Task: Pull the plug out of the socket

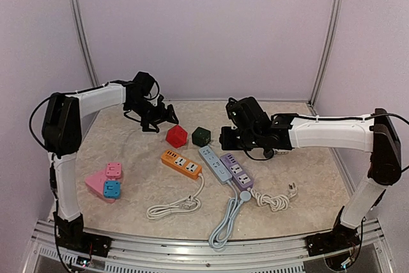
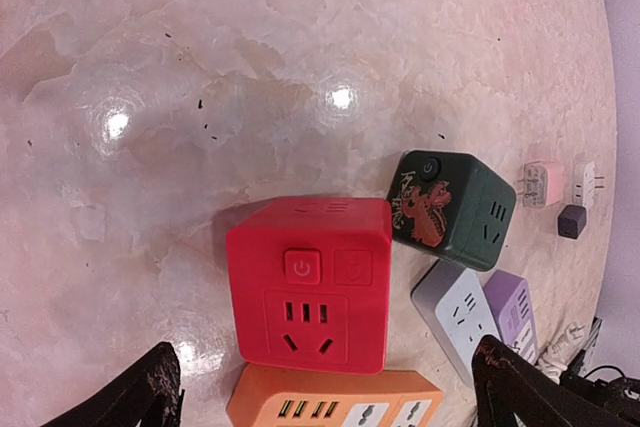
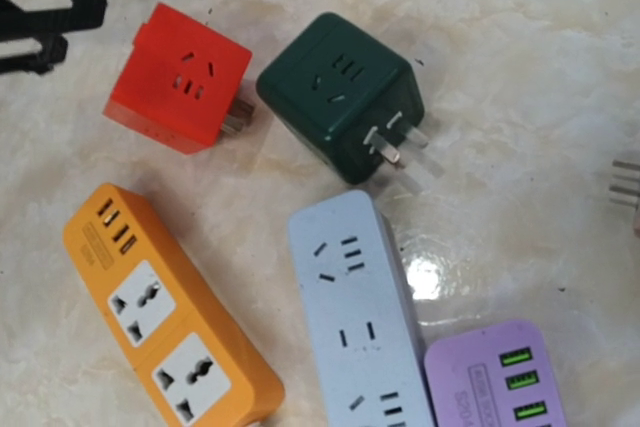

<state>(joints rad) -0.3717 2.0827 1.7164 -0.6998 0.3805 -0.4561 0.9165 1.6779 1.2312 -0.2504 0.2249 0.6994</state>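
A pink triangular socket block (image 1: 94, 183) lies at the front left with a pink cube plug (image 1: 114, 170) and a blue cube plug (image 1: 112, 189) seated in it. My left gripper (image 1: 156, 117) is far from it, at the back, and open and empty (image 2: 328, 372) just above a red cube adapter (image 2: 310, 282). My right gripper (image 1: 229, 137) hovers over the light blue power strip (image 3: 360, 327). Its fingers are out of the right wrist view, so I cannot tell how they stand.
A dark green cube adapter (image 1: 200, 135) lies by the red one, prongs bare (image 3: 398, 143). Orange (image 1: 181, 163), light blue (image 1: 215, 163) and purple (image 1: 236, 171) power strips lie mid-table with coiled cords (image 1: 174, 208). Small pink, white and purple adapters (image 2: 560, 192) sit at the right.
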